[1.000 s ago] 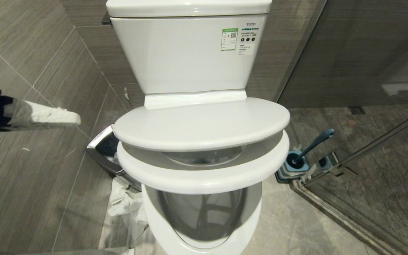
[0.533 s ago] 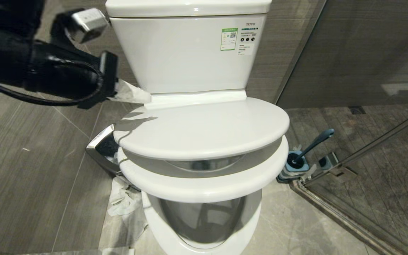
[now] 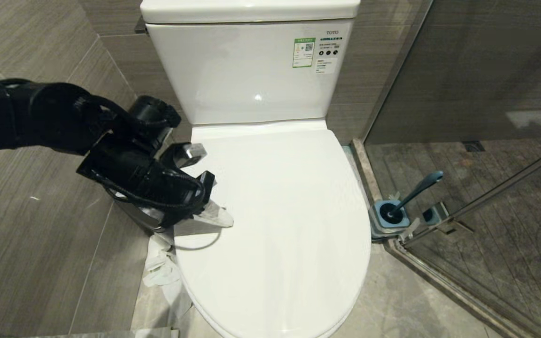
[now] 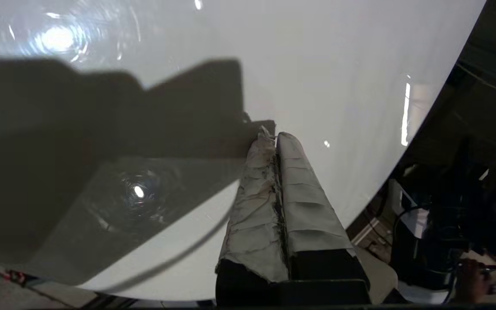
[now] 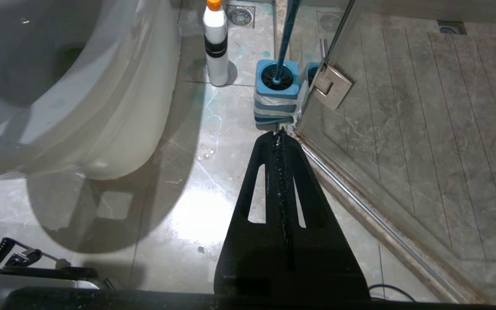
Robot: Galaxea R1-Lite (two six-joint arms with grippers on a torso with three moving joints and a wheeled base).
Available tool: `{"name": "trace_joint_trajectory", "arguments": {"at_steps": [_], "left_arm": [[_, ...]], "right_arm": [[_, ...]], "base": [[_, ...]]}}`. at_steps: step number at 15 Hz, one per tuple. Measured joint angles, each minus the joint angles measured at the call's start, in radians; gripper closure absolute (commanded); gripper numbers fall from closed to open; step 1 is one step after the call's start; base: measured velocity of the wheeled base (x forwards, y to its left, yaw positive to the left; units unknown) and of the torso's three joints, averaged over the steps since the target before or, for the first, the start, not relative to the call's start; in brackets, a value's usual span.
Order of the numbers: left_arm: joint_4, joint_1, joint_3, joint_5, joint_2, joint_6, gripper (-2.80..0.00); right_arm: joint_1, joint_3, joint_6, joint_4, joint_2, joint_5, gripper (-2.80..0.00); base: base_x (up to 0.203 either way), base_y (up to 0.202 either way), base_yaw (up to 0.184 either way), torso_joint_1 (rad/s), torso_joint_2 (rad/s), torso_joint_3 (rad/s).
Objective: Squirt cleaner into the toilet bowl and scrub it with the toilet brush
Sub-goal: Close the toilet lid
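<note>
The toilet bowl [image 3: 270, 225] sat dead centre under the tank [image 3: 251, 65], and its white lid [image 3: 280, 211] was only partway down over it, so the inside was still open beneath. The left gripper [image 3: 219, 217] was at the lid's left edge with its taped-up fingers [image 4: 299, 193] pressed together, nothing between them, tips right at the glossy lid surface; can't honestly tell if they were touching it. Over on the floor to the right of the bowl, the toilet brush [image 3: 416, 190] stood in its square blue holder [image 5: 275, 84], just beside the glass shower door's hinge [image 5: 330, 86]. The cleaner [image 5: 215, 41] stood upright just beside that holder, between it and the bowl's base. The right gripper [image 5: 280, 132] hung low over the floor tiles, also closed and empty, pointing toward the holder. A steel-rimmed bin [image 3: 141, 216] and some crumpled paper [image 3: 160, 265] sat left of the bowl, mostly behind the left arm.
</note>
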Motion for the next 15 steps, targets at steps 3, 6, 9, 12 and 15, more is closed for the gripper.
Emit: {"name": "trace_joint_trajectory", "arguments": {"at_steps": [3,6,9,12,15], "left_arm": [[-0.063,0.002,0.028,-0.031,0.066,-0.046,0.00],[-0.145,0.010,0.068,-0.041,0.122,-0.049,0.00],[-0.159,0.030,0.109,-0.037,0.153,-0.049,0.00],[-0.158,0.046,0.065,-0.032,0.121,-0.045,0.00],[-0.156,0.034,-0.041,-0.028,0.003,-0.046,0.00]], "right_arm": [[0.000,0.000,0.000,0.000,0.000,0.000,0.00],[0.000,0.000,0.000,0.000,0.000,0.000,0.00],[0.000,0.000,0.001,0.000,0.000,0.000,0.00],[0.000,0.000,0.000,0.000,0.000,0.000,0.00],[0.000,0.000,0.000,0.000,0.000,0.000,0.00]], "base": [[0.000,0.000,0.000,0.000,0.00,0.000],[0.000,0.000,0.000,0.000,0.00,0.000],[0.000,0.000,0.000,0.000,0.00,0.000],[0.000,0.000,0.000,0.000,0.00,0.000],[0.000,0.000,0.000,0.000,0.00,0.000]]}}
